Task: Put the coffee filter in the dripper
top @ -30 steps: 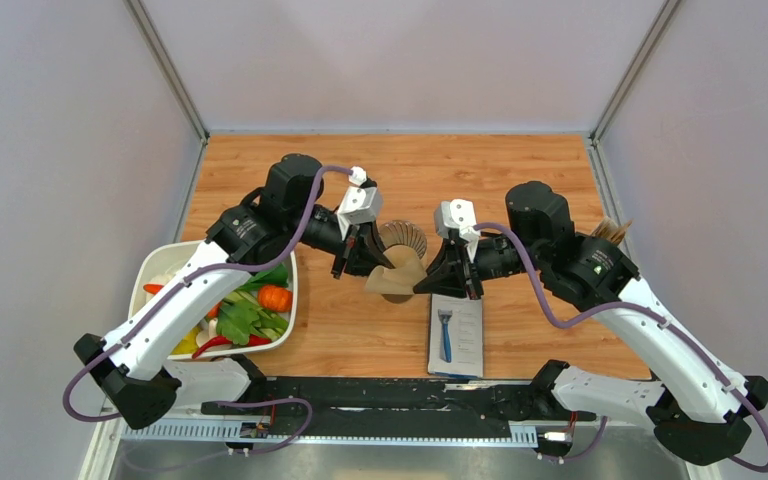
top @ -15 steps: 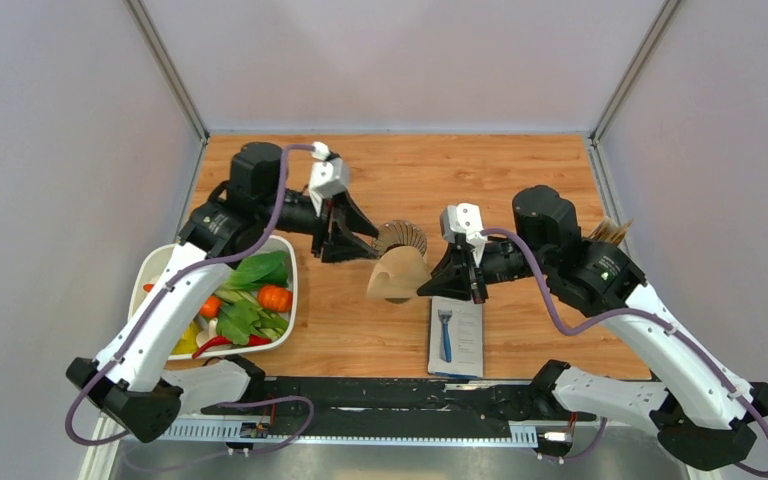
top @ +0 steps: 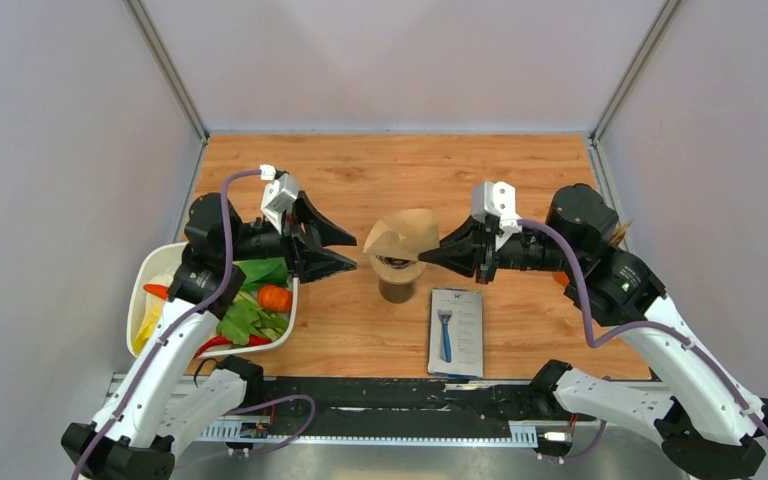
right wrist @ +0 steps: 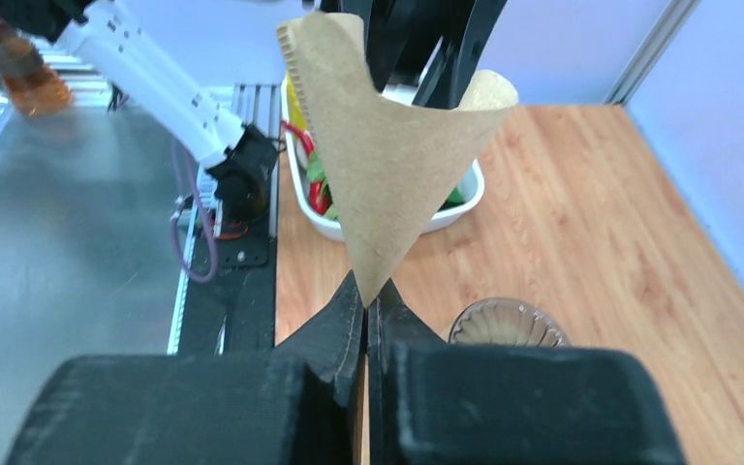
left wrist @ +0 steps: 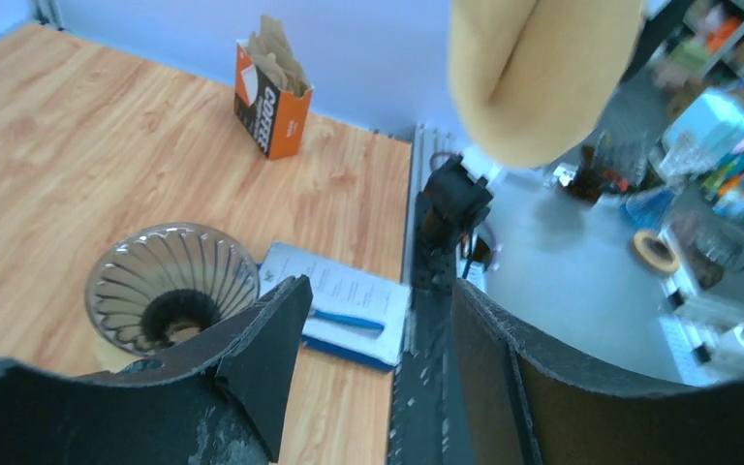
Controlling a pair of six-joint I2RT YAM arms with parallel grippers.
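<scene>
Top external view, mid-task: my right gripper [top: 426, 257] holds the light-tan paper coffee filter [top: 403, 232] in the air over the translucent brown ribbed dripper [top: 397, 277], which stands on the wooden table [top: 360, 170] between the two arms. The filter is not yet seated. On the left wrist view the dripper's ribs and dark centre hole are bare, with the paper hanging above and apart from it.

On the right wrist view the jaws are pressed together on the cone's pointed tip, and the open mouth fans away from the fingers. I read that hold as chosen to keep the mouth spread and uncrushed. My left gripper [top: 356, 250] hovers just beside the dripper, jaws spread wide and empty, apparently placed to steady the paper or the funnel if needed.

A white tub of vegetables [top: 138, 300] sits under the left arm. A carded blue razor [top: 455, 332] lies just in front of the dripper, and an orange cardboard box [left wrist: 273, 107] stands near the table's right edge. Of these, only the box belongs to this job.

My judgement is that the tip must go down into the funnel, and thin paper held by its point could flop or catch the rim.
</scene>
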